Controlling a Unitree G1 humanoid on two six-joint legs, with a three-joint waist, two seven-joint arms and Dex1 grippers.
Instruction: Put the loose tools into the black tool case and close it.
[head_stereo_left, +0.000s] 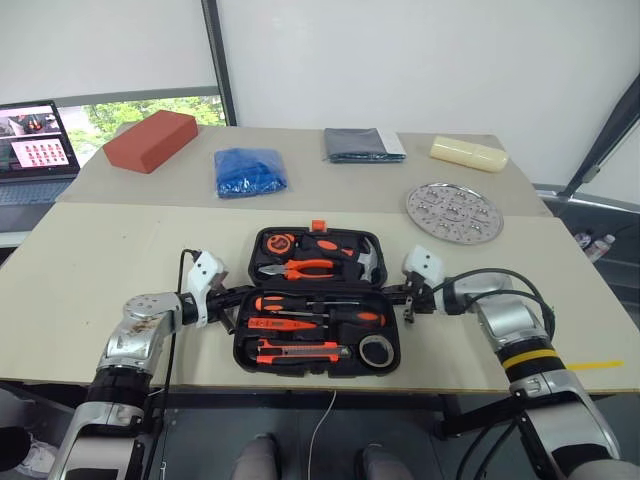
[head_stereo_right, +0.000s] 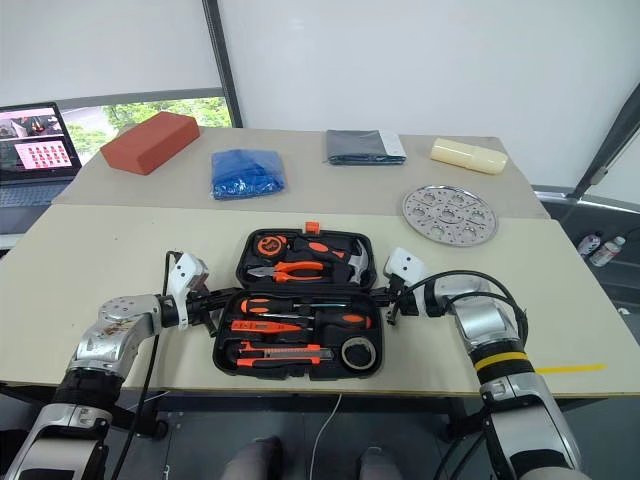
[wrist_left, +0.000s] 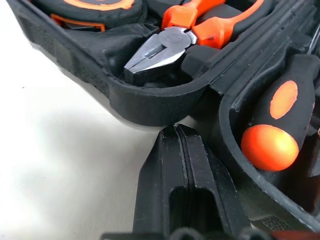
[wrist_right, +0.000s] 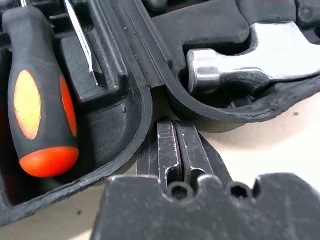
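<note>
The black tool case (head_stereo_left: 243, 352) lies open and flat near the table's front edge, its orange latch (head_stereo_left: 319, 226) on the far side. In the near half lie two orange-and-black screwdrivers (head_stereo_left: 320, 303), a thin orange tester (head_stereo_left: 285, 324), a utility knife (head_stereo_left: 298, 350) and a small light grey tape roll (head_stereo_left: 376, 350). The far half holds pliers (head_stereo_left: 300, 268), a hammer (head_stereo_left: 362, 262) and a tape measure (head_stereo_left: 277, 243). My left gripper (head_stereo_left: 232, 297) is shut, its tips at the case's left edge by the hinge (wrist_left: 176, 127). My right gripper (head_stereo_left: 405, 297) is shut at the right edge by the hinge (wrist_right: 172, 122).
Along the back of the table lie a red brick (head_stereo_left: 150, 140), a blue cloth (head_stereo_left: 250, 172), a dark folded cloth (head_stereo_left: 365, 145) and a yellow roll (head_stereo_left: 468, 153). A round perforated metal plate (head_stereo_left: 455, 212) sits behind the case to the right. A laptop (head_stereo_left: 35, 145) stands far left.
</note>
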